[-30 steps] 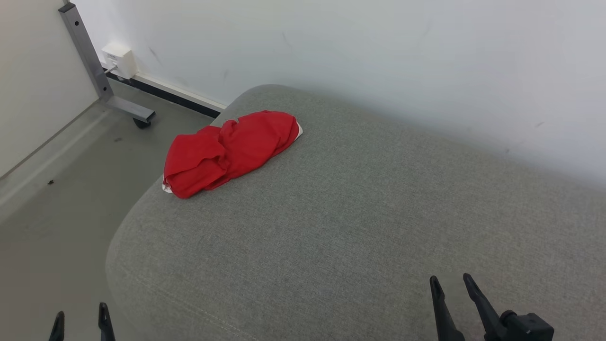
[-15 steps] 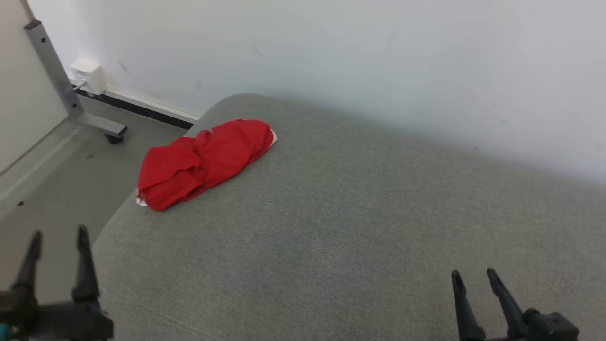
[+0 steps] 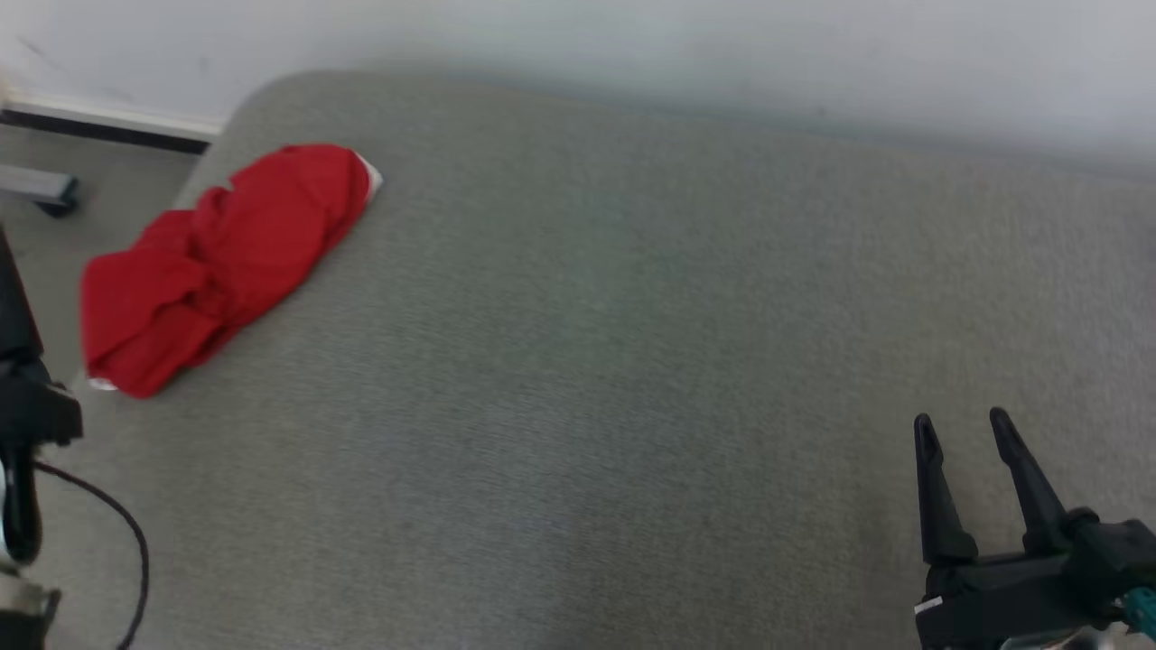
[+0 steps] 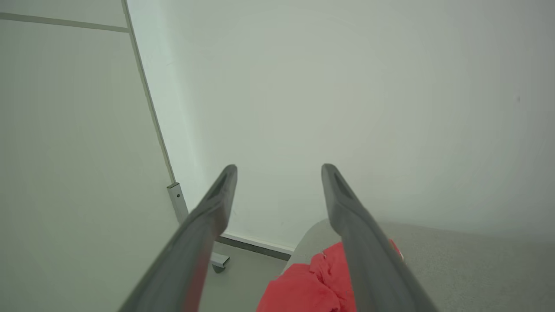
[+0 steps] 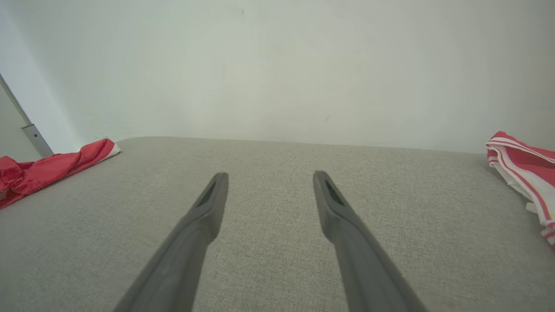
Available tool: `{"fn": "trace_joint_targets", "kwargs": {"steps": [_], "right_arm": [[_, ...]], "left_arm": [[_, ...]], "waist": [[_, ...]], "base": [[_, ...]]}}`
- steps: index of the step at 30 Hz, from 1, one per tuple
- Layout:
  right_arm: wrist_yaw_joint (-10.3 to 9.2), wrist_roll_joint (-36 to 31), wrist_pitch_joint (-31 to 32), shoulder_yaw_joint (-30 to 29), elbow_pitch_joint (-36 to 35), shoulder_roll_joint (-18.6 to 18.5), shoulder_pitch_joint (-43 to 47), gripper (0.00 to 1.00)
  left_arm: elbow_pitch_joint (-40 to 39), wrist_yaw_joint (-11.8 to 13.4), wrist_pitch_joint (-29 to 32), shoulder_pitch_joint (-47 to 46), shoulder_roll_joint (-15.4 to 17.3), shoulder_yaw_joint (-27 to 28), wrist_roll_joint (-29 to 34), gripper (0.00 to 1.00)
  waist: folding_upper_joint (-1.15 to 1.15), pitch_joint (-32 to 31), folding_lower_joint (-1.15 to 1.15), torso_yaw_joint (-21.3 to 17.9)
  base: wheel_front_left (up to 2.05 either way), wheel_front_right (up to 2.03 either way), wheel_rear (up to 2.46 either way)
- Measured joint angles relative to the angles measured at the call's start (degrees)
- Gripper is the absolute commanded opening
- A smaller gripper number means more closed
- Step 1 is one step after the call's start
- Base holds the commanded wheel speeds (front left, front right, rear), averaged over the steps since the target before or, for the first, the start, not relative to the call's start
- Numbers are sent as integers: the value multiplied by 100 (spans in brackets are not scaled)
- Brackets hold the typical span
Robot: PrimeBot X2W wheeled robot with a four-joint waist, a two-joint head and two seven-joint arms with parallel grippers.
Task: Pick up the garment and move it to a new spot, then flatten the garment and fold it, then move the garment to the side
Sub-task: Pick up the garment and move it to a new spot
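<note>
Crumpled red fabric garment point(image 3: 217, 262) at 10 o'clock. Left gripper point(image 4: 279, 170), right gripper point(image 3: 962, 426): fingers apart, empty. Pinch a raised fold, mid-heap.

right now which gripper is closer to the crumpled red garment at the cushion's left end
Left. The left gripper hangs open just short of the garment, pointing over it. The right gripper is open far off across the cushion.

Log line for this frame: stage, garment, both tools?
stage: pre-grasp | garment: crumpled, far-left corner of grey cushion, untouched | left tool: open, empty, apart from garment | right tool: open, empty, over cushion
</note>
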Motion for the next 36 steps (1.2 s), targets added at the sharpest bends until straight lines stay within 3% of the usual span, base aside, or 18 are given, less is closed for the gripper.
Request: {"fn": "trace_joint_targets", "kwargs": {"steps": [14, 18, 36], "right_arm": [[0, -143, -3, -201, -312, 10, -363, 100], [0, -183, 52, -247, -432, 2, -385, 100], [0, -328, 305, -332, -806, -1, -460, 100]], "left_arm": [[1427, -58, 757, -1243, 713, -211, -419, 100], [1991, -82, 1329, -1408, 865, -408, -565, 100], [3345, -98, 2783, -2086, 1033, -1076, -1069, 100]], "waist": [[0, 1240, 0, -1073], [0, 1503, 0, -1276], [-1, 1844, -2, -1500]], "base": [[0, 0, 0], [0, 0, 0], [0, 0, 0]]}}
